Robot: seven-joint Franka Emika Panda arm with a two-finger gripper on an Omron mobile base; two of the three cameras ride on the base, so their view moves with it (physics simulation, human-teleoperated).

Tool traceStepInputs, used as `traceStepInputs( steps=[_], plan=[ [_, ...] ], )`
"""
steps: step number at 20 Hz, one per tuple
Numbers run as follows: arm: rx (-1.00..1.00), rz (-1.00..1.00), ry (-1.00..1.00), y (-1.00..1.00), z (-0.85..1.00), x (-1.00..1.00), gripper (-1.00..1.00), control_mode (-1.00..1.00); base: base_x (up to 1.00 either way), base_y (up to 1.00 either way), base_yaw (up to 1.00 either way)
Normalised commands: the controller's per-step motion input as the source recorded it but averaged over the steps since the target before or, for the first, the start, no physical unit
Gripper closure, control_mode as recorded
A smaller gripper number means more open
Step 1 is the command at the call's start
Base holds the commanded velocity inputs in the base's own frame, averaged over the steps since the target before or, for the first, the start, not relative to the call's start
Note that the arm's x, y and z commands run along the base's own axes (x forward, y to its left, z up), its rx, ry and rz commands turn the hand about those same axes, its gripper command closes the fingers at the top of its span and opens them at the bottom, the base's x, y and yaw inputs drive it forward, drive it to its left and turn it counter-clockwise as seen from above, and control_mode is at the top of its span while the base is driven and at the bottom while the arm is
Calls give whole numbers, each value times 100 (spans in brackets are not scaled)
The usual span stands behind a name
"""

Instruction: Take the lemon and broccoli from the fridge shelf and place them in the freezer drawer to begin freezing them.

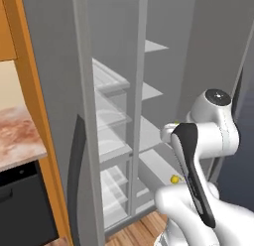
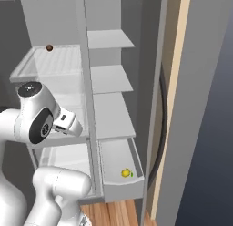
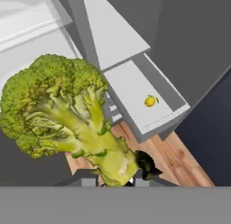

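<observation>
Lemon (image 2: 126, 173) already in the freezer drawer (image 3: 160, 121), the gripper (image 3: 122, 181) pinches the broccoli (image 3: 67, 114) by its stalk; next, carry it over the drawer.

The broccoli (image 3: 67, 114) looks rough and lumpy on top, with a smoother pale stalk. The freezer drawer (image 2: 119, 184) is matt grey plastic; the lemon (image 2: 126, 173) is glossy, the floor (image 3: 176, 160) wooden planks.

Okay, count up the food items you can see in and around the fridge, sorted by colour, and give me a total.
Yellow: 1, the lemon lying in the freezer drawer.
Green: 1, the broccoli, its stalk clamped in the hand.
Brown: 1, a small round item on an upper shelf.
Total: 3
</observation>
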Motion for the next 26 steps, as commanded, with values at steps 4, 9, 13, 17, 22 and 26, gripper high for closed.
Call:
traceStepInputs(
  steps=[4,9,13,17,22,26],
  plan=[
    [0,0,0,0,0,0,100,100,12,-33,-29],
    [3,-20,17,-39,-26,27,100,-100,0,0,0],
    [3,-14,21,-32,-40,54,100,-100,0,0,0],
    [6,-11,22,-27,-59,62,100,-100,0,0,0],
    [5,-3,19,-1,-61,58,100,-100,0,0,0],
    [3,0,16,1,-76,53,100,-100,0,0,0]
  ],
)
